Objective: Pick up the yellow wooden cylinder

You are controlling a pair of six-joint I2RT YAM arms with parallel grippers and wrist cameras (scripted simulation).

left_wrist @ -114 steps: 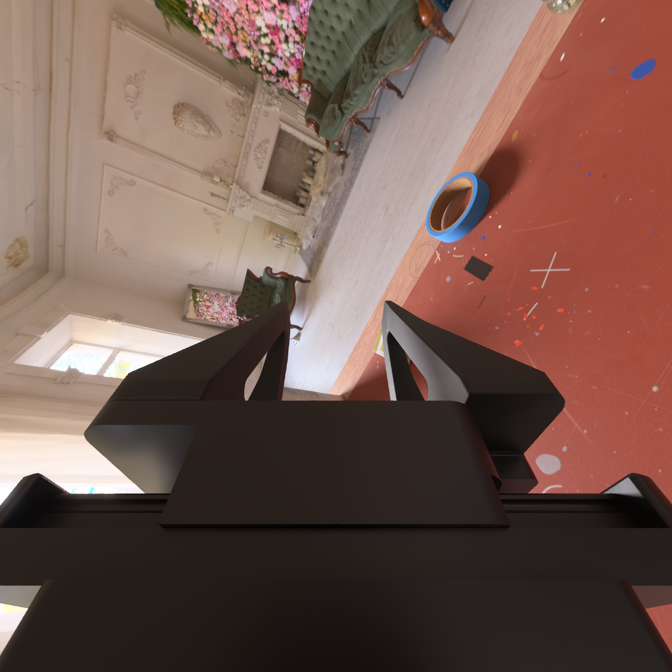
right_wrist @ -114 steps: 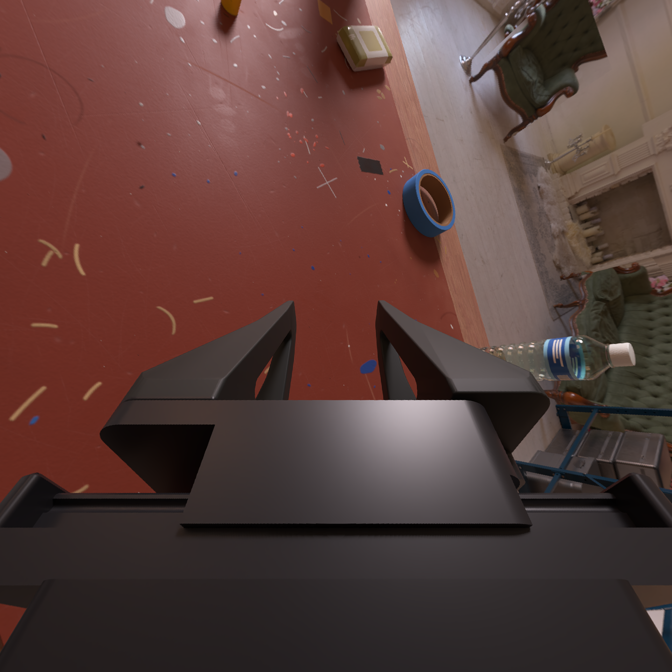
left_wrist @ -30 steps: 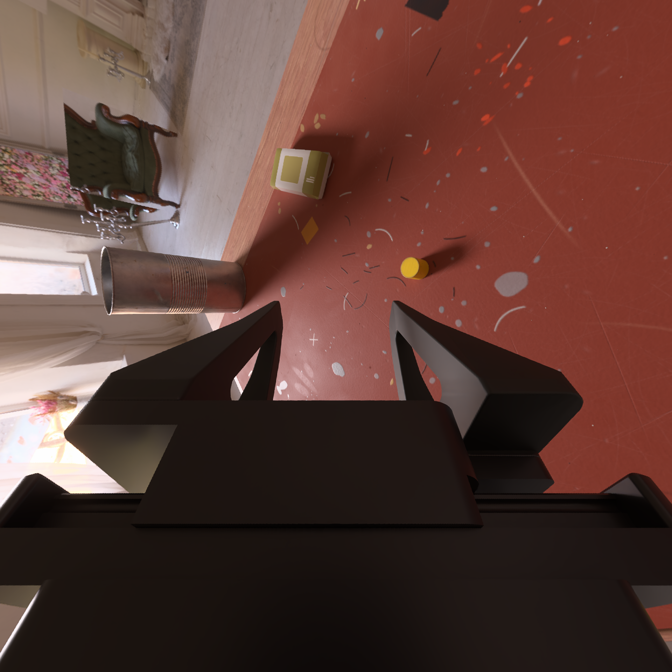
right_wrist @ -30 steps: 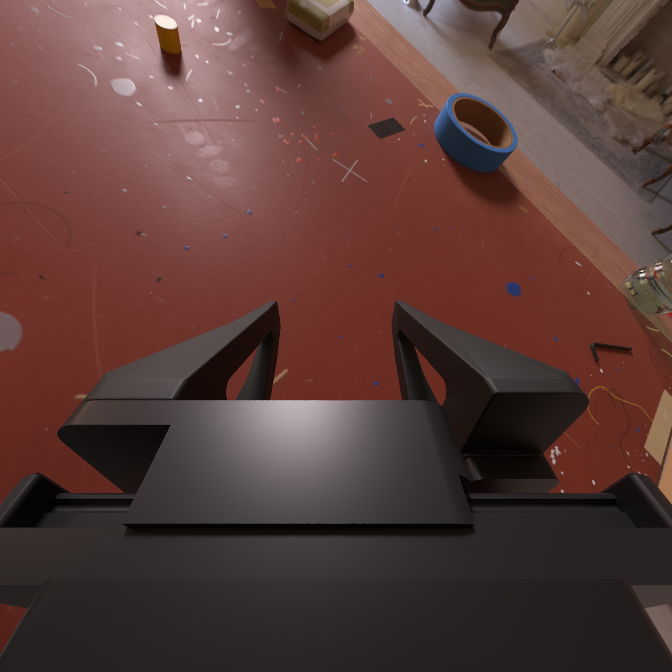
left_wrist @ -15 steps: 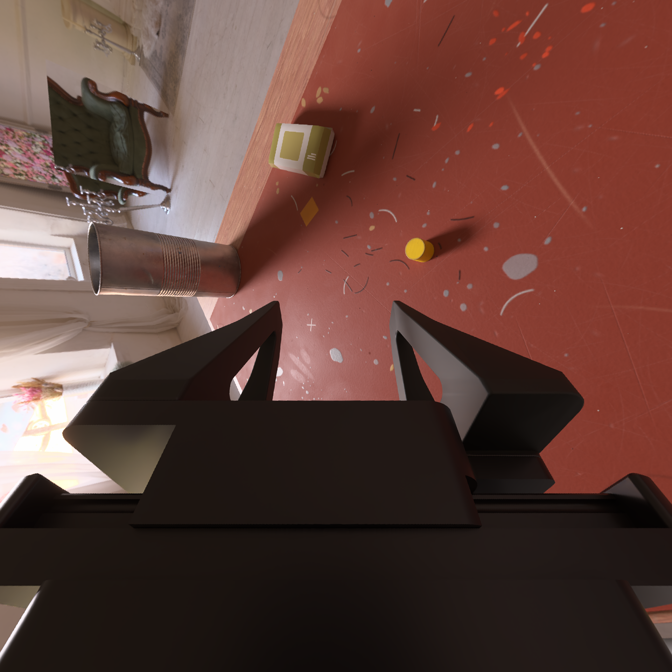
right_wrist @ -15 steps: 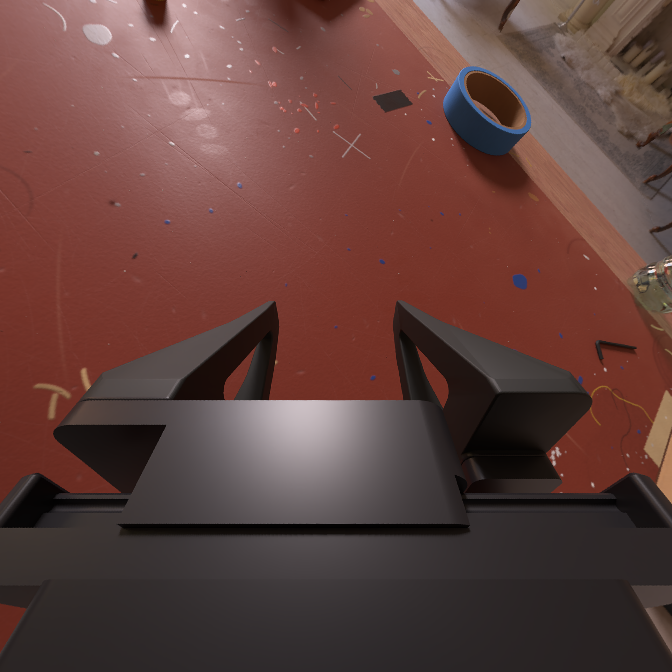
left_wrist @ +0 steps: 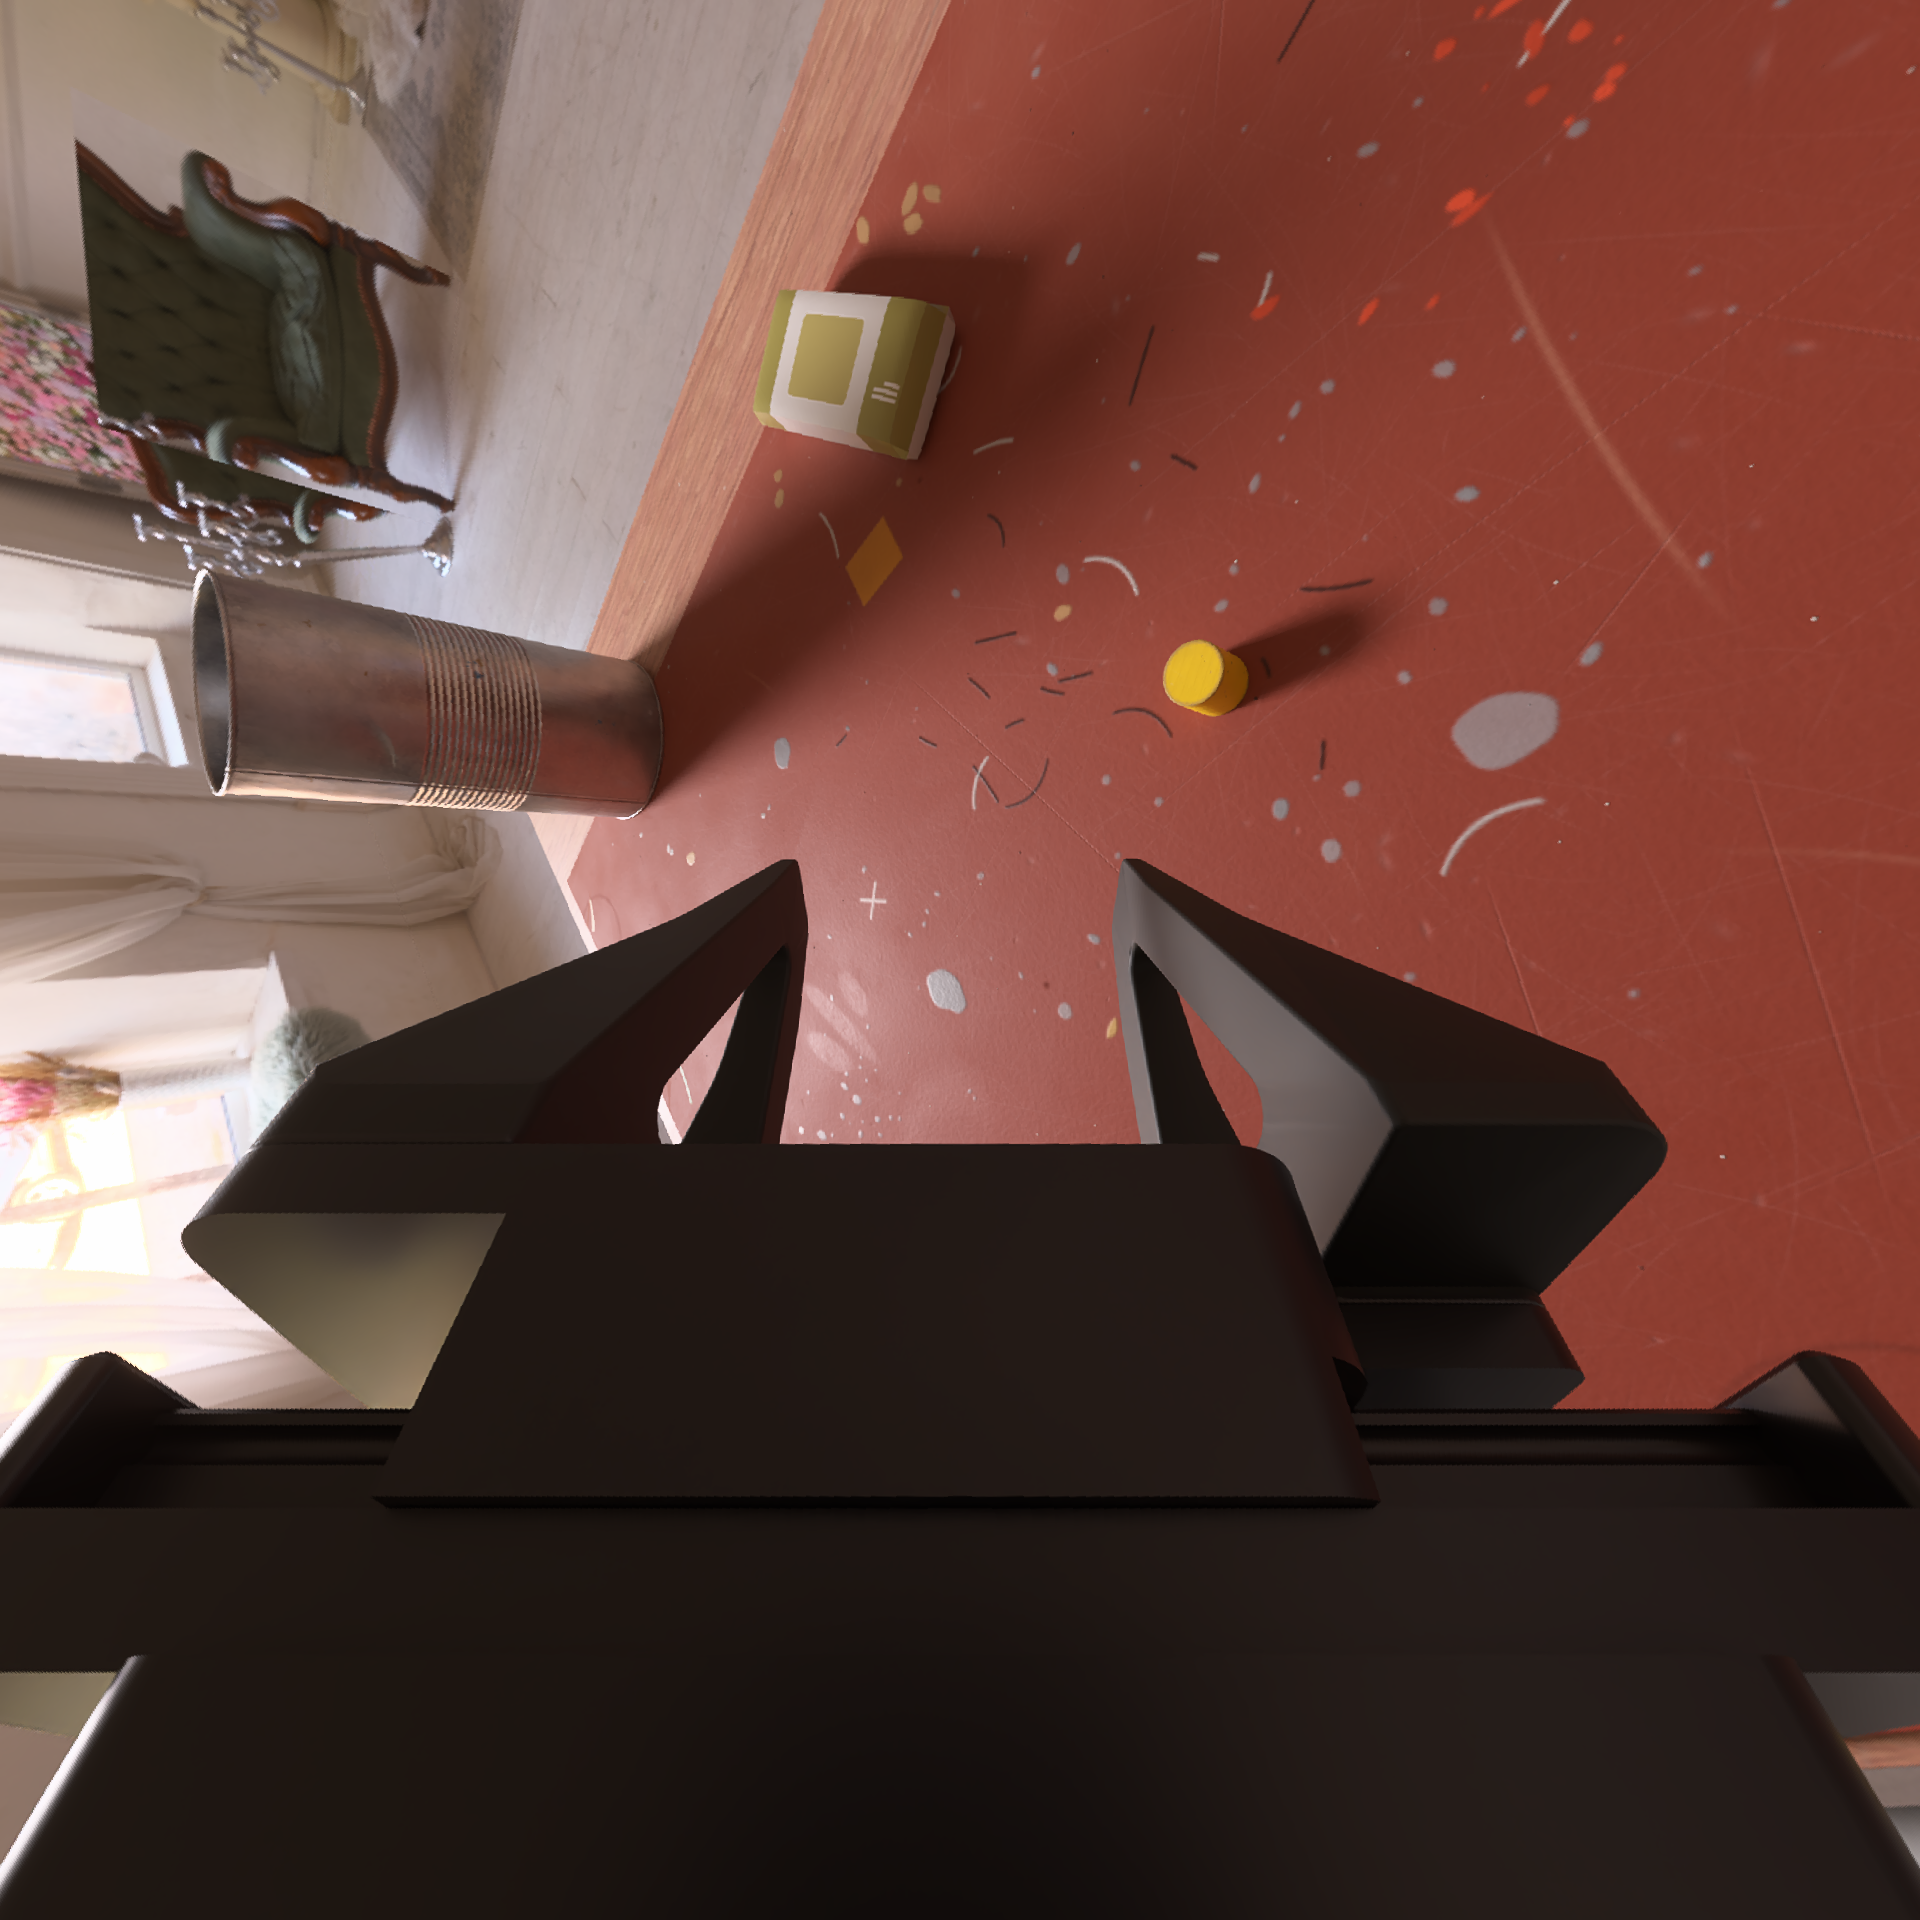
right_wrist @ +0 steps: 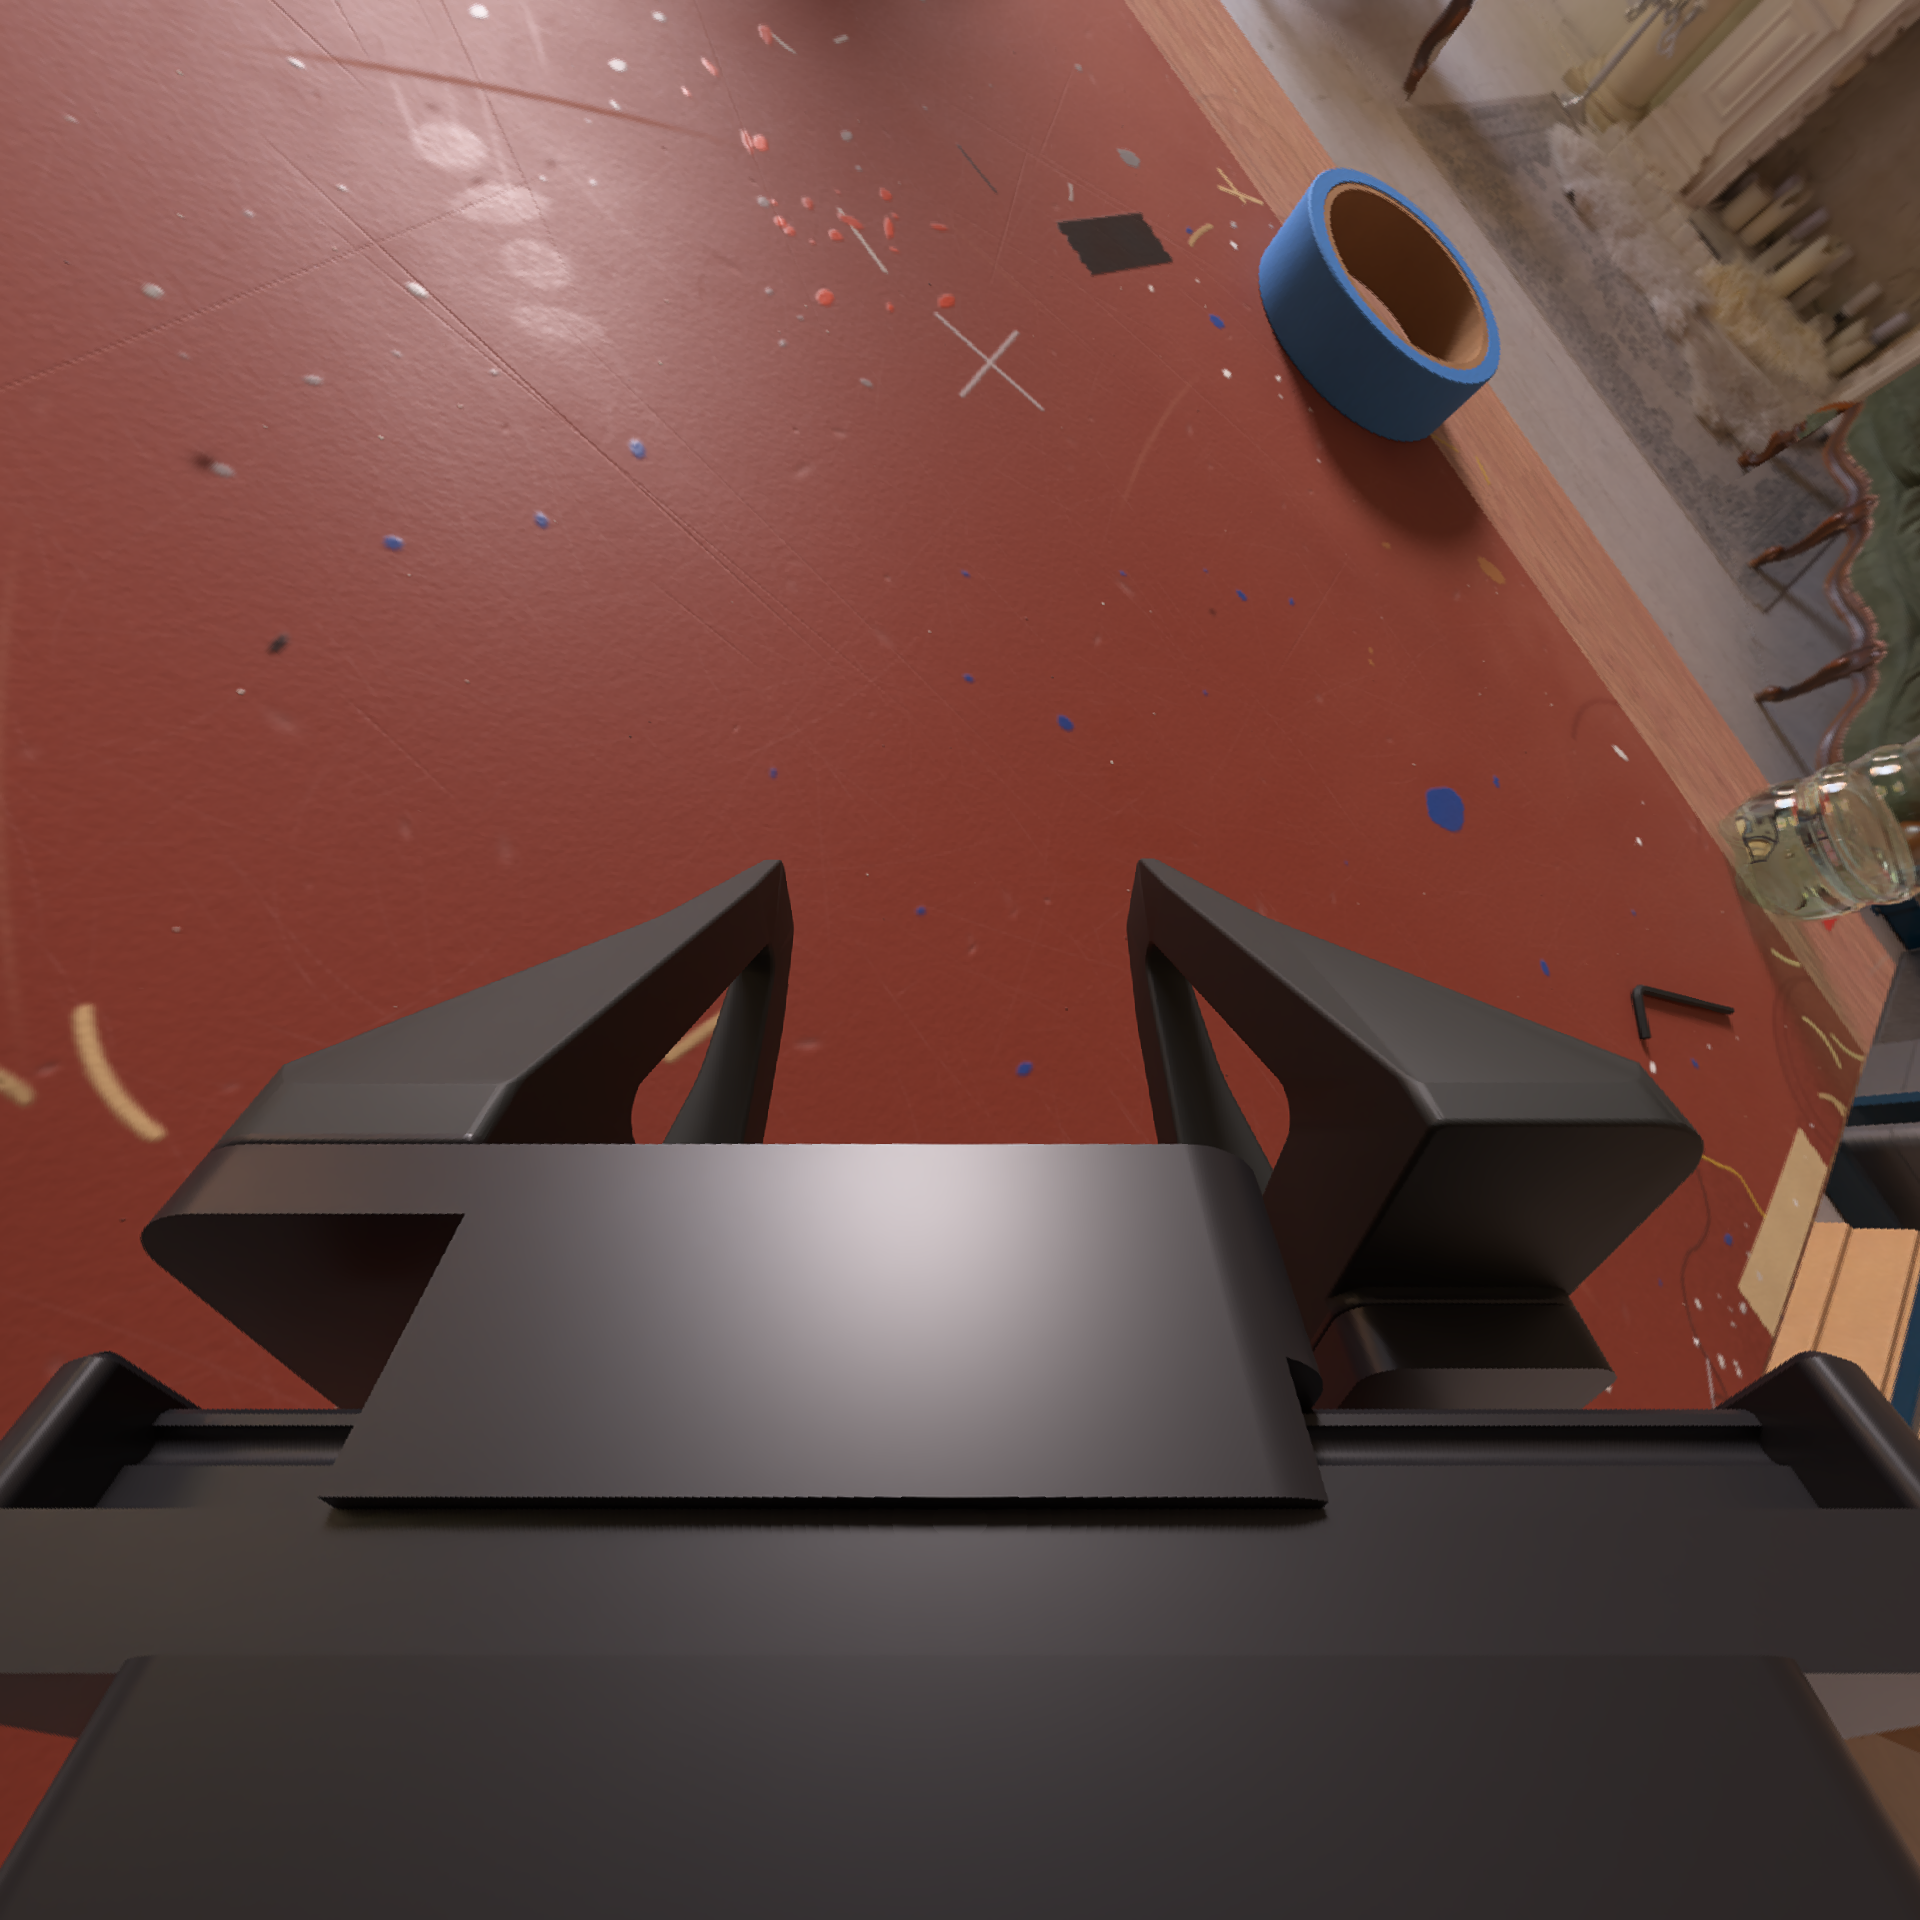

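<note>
The yellow wooden cylinder (left_wrist: 1203, 677) stands upright on the red speckled table (left_wrist: 1558, 935), ahead of my left gripper (left_wrist: 958, 873) and a little to its right. The left gripper is open and empty, well short of the cylinder. My right gripper (right_wrist: 958, 873) is open and empty above bare red table (right_wrist: 520, 675). The cylinder does not show in the right wrist view.
In the left wrist view a green and white box (left_wrist: 854, 372) sits near the table's wooden edge (left_wrist: 727, 416) and a metal can (left_wrist: 416, 709) stands at the corner. In the right wrist view a blue tape roll (right_wrist: 1377, 303) and a clear bottle (right_wrist: 1829, 847) sit by the edge.
The left view has drifted, so the cylinder sits slightly farther up and right of the fingers. The right gripper has turned away; the cylinder and box have left its view and the tape roll looms larger.
</note>
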